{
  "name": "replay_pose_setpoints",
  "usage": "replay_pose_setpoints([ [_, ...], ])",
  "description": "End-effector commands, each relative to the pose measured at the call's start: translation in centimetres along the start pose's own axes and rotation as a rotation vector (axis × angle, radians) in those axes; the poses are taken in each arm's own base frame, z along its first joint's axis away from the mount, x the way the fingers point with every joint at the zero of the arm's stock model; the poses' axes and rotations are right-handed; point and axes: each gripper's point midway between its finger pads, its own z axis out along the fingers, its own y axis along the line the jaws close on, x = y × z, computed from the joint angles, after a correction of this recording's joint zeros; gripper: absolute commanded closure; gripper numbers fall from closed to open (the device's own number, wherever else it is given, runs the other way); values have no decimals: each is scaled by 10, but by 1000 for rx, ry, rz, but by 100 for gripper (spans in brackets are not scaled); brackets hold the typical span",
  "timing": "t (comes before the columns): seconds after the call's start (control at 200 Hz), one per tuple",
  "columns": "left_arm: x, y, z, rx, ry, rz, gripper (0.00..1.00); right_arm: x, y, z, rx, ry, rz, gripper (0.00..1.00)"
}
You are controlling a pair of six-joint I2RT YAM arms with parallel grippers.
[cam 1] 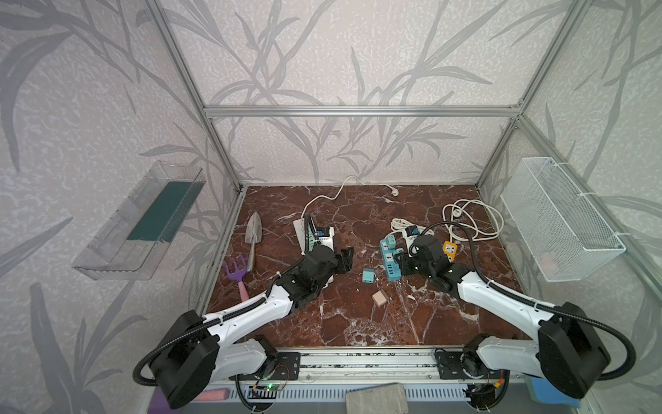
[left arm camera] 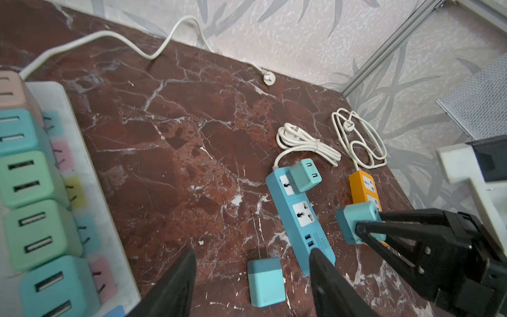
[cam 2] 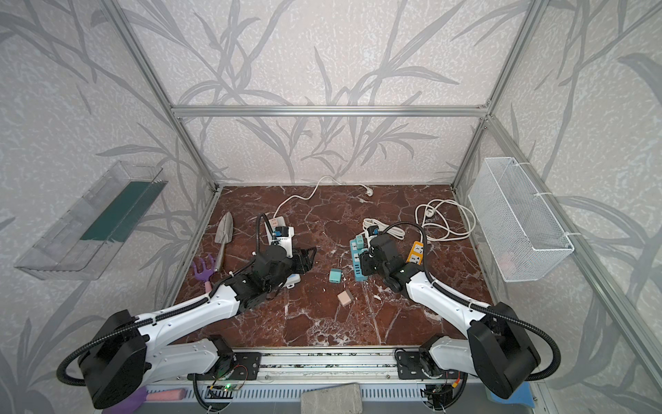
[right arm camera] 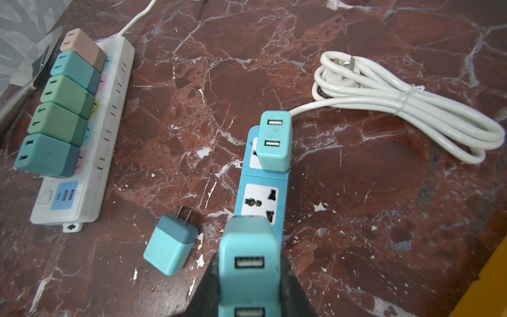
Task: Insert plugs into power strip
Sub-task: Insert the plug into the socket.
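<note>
The right gripper (right arm camera: 249, 270) was clamped on a held plug (right arm camera: 248, 241), teal, its fingers (right arm camera: 290, 277) pressed to both sides. The prongs were hidden, just above the blue strip (right arm camera: 263, 177). Beyond the tips a seated plug (right arm camera: 274, 142) stood in that strip. The left gripper (left arm camera: 252, 252) had its fingers (left arm camera: 175, 282) apart and empty. A loose plug (left arm camera: 266, 282) lay on the table (left arm camera: 192, 137) just ahead of the gap, untouched.

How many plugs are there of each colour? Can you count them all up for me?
Teal plugs: 5 (two on the white power strip, one on the blue power strip, one loose on the table, one in the right hand)
Green plugs: 2 (both on the white power strip)
Pink plugs: 2 (one on the white power strip, one loose)
Total: 9
</note>
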Motion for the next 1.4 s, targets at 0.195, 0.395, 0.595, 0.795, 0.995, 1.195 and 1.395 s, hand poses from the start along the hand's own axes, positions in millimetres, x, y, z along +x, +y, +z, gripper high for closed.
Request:
replay_pose_setpoints([
  [0.195, 9, 4, 2, 8, 51, -56, 34, -22, -3, 23, 58, -63, -16, 100],
  [0.395, 6, 4, 2, 15, 51, -60, 34, -12, -12, 35, 101, -27, -23, 100],
  [0.595, 7, 4, 1, 21, 51, -62, 34, -9, -17, 43, 138, -10, -36, 100],
  [0.795, 5, 5, 0, 20, 46, -63, 34, -1, -21, 50, 155, 12, -28, 100],
  [0.995, 4, 6, 1, 18, 43, -65, 34, 7, -20, 55, 161, 56, -54, 100],
  [1.195, 4, 6, 2, 23, 46, -68, 34, 26, -21, 63, 172, 153, -74, 100],
  [1.395, 3, 7, 1, 21, 43, -67, 34, 53, -28, 70, 207, 223, -65, 100],
])
